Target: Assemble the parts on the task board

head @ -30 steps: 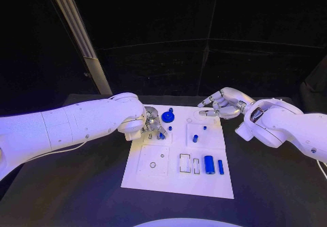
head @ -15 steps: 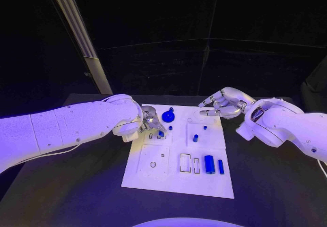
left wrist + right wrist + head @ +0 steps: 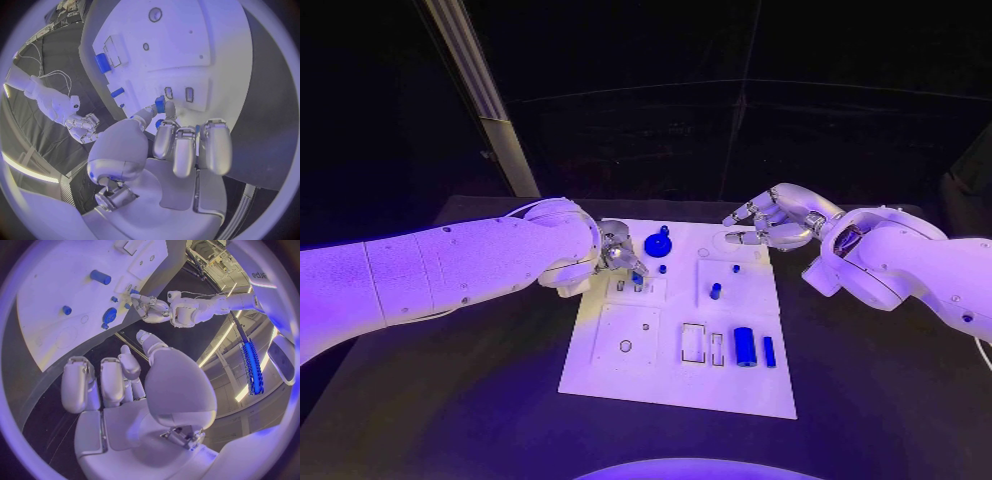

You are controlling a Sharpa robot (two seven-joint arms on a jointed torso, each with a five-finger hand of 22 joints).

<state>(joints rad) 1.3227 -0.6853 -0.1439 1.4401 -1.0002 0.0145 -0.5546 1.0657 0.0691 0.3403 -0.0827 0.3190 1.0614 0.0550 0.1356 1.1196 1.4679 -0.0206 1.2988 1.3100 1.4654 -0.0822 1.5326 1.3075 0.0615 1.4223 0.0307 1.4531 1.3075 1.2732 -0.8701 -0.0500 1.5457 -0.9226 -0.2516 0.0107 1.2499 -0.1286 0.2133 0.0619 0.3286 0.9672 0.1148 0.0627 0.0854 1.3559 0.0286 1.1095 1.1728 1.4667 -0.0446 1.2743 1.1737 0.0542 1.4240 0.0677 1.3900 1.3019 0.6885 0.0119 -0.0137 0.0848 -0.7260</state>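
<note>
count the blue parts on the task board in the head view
8: a round part at the far edge, a small one just behind it, a small peg, one pinched by the left hand, two pegs mid-right, two cylinders near-right. The hand may hide more.

Task board (image 3: 678, 380) mid-table — parts (image 3: 744, 346) lie on it.

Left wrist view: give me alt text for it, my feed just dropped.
The left hand pinches a small blue part at its fingertips, just above the white task board, near two small rectangular slots. Farther along the board lie more blue parts, including a larger cylinder; the right hand hangs off the board's edge.
</note>
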